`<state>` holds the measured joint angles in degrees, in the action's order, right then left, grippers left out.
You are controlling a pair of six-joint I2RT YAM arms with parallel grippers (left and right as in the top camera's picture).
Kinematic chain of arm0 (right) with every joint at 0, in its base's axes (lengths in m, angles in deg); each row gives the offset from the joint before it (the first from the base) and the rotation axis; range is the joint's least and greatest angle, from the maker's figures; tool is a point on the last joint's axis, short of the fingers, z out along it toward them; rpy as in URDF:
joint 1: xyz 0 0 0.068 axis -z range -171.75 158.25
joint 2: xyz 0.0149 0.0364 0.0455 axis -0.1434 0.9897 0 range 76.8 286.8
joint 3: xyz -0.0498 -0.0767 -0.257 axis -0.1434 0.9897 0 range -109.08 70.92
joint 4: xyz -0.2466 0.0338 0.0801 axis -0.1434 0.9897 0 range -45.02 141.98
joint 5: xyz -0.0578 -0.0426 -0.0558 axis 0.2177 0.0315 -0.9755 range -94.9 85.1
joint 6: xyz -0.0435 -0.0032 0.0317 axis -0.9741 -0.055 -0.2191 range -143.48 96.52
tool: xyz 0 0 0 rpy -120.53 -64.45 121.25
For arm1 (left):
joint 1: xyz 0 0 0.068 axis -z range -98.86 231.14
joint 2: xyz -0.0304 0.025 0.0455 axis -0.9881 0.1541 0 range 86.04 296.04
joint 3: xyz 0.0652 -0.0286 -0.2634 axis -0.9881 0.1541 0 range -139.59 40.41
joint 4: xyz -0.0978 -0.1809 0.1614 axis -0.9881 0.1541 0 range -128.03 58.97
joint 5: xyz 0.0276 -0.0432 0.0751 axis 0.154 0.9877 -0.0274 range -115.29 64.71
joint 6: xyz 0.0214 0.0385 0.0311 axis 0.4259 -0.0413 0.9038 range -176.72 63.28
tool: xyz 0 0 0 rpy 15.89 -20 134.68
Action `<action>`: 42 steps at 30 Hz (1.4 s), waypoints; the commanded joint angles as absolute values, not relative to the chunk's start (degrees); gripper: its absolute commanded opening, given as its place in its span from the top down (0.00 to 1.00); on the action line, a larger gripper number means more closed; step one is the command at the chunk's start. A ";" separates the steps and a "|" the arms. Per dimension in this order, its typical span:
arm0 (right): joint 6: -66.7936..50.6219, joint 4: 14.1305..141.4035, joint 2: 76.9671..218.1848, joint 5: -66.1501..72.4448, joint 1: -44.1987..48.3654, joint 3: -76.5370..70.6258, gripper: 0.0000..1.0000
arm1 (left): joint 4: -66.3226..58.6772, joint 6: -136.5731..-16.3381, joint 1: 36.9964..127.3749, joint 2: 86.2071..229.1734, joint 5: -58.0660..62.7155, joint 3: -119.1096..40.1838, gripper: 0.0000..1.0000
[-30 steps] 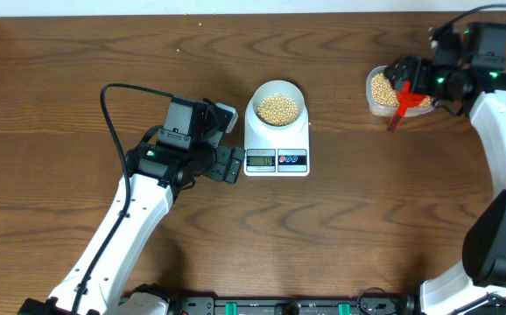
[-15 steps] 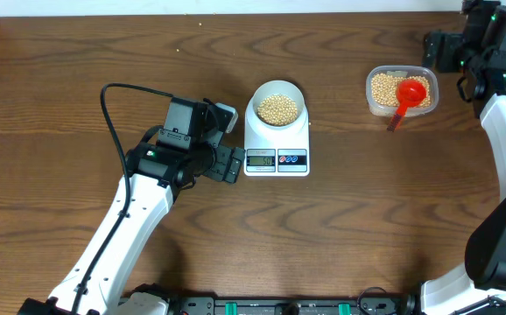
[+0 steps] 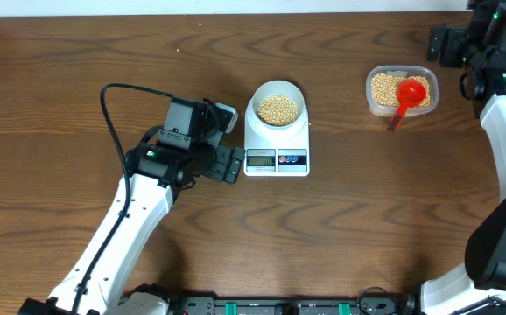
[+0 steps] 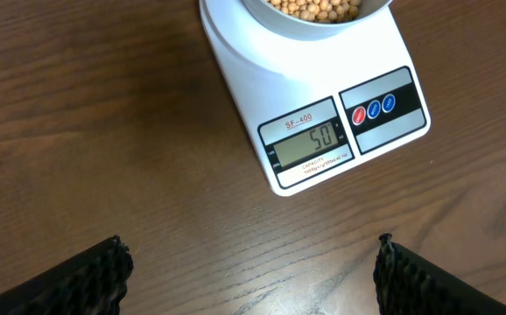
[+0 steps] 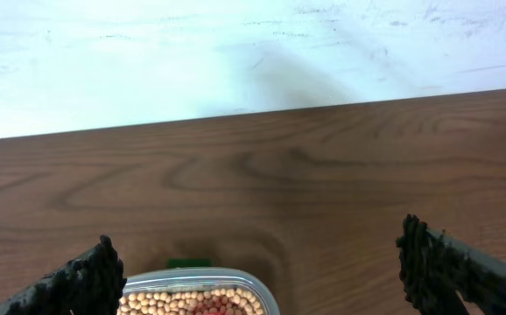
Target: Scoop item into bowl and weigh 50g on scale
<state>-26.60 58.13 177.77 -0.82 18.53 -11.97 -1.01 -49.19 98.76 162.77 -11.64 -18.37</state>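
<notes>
Our left gripper (image 4: 249, 271) stands wide and empty just beside the scale (image 4: 262, 96), which sits mid-counter with the bowl (image 3: 277, 87) of beans (image 3: 277, 108) on it. Our right gripper (image 5: 257, 262), equally wide and empty, hangs near the far right corner beside the clear container (image 3: 374, 103), where the red scoop (image 3: 411, 92) lies. We judge the weighing done, so neither gripper should touch the scale. The left wrist view lets us read the display (image 4: 310, 140), which shows 50; overhead alone shows the whole scoop
</notes>
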 commanded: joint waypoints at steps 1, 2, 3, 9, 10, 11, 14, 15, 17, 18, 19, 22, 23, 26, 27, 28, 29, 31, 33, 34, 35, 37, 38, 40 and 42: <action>-25.68 58.06 176.46 -0.71 18.66 -12.67 0.01 | -1.04 -49.01 98.57 162.88 -11.16 -18.13 0.09; -25.70 58.06 176.46 -0.71 18.66 -12.67 0.01 | -1.04 -49.01 98.57 162.88 -11.16 -18.13 0.09; -25.70 58.04 176.44 -0.71 18.73 -12.67 0.01 | -1.04 -49.01 98.57 162.88 -11.16 -18.13 0.09; -25.88 53.34 176.29 1.34 18.64 -12.67 0.01 | -1.04 -49.01 98.57 162.88 -11.16 -18.13 0.09; -25.88 53.08 176.29 1.98 18.66 -12.67 0.01 | -1.04 -49.01 98.57 162.88 -11.16 -18.13 0.09; -25.88 53.15 176.29 2.31 18.66 -12.67 0.01 | -1.01 -49.01 98.57 162.88 -11.16 -18.13 0.09; -25.88 55.02 176.29 2.33 18.64 -12.67 0.01 | -1.01 -49.01 98.57 162.88 -11.16 -18.13 0.09; -25.88 55.77 176.29 2.33 18.66 -12.67 0.01 | -1.01 -49.01 98.57 162.88 -11.14 -18.13 0.09; -25.88 58.26 176.29 2.31 18.66 -12.65 0.01 | -1.04 -49.01 98.57 162.88 -11.16 -18.13 0.09; -25.88 59.46 176.29 2.31 18.66 -12.65 0.01 | -1.04 -49.01 98.57 162.88 -11.16 -18.13 0.09; -25.88 61.04 176.29 2.31 18.66 -12.65 0.01 | -1.04 -49.01 98.57 162.88 -11.16 -18.13 0.09; -25.88 65.28 176.29 2.31 18.66 -12.65 0.01 | -1.01 -49.01 98.57 162.88 -11.16 -18.13 0.09; -25.88 66.94 176.29 2.31 18.66 -12.65 0.01 | -1.04 -49.01 98.57 162.88 -11.16 -18.13 0.09; -25.88 72.53 176.29 2.31 18.66 -12.65 0.01 | -1.04 -49.01 98.57 162.88 -11.16 -18.13 0.09; -25.88 73.78 176.29 2.31 18.66 -12.65 0.01 | -1.04 -49.01 98.57 162.88 -11.16 -18.13 0.09; -25.88 74.94 176.29 2.31 18.66 -12.65 0.01 | -1.04 -49.01 98.57 162.88 -11.16 -18.13 0.09; -25.88 76.05 176.29 2.31 18.66 -12.65 0.01 | -1.04 -49.01 98.57 162.88 -11.16 -18.13 0.09; -25.88 79.40 176.29 2.31 18.66 -12.65 0.01 | -1.04 -49.01 98.57 162.88 -11.16 -18.13 0.09; -25.18 82.91 176.29 2.96 18.66 -12.65 0.01 | -1.04 -49.01 98.57 162.88 -11.16 -18.13 0.09; -25.00 83.96 176.29 3.22 18.66 -12.65 0.01 | -1.04 -49.01 98.57 162.88 -11.16 -18.13 0.09; -24.76 84.60 176.29 3.22 18.66 -12.65 0.01 | -1.04 -49.01 98.57 162.88 -11.16 -18.13 0.09; -24.57 84.64 176.29 3.20 18.66 -12.65 0.01 | -1.04 -49.01 98.57 162.88 -11.16 -18.13 0.09; -24.57 84.64 176.29 3.20 18.66 -12.65 0.01 | -1.01 -49.01 98.57 162.88 -11.16 -18.13 0.09; -23.69 84.90 176.02 3.18 19.08 -12.65 0.01 | -1.04 -49.01 98.57 162.88 -11.16 -18.13 0.09; -23.69 85.67 175.32 2.96 19.08 -12.65 0.01 | -1.04 -49.01 98.57 162.88 -11.16 -18.13 0.09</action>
<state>-25.18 84.79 177.77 2.68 18.62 -11.99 -1.01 -49.19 98.76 162.77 -11.64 -18.37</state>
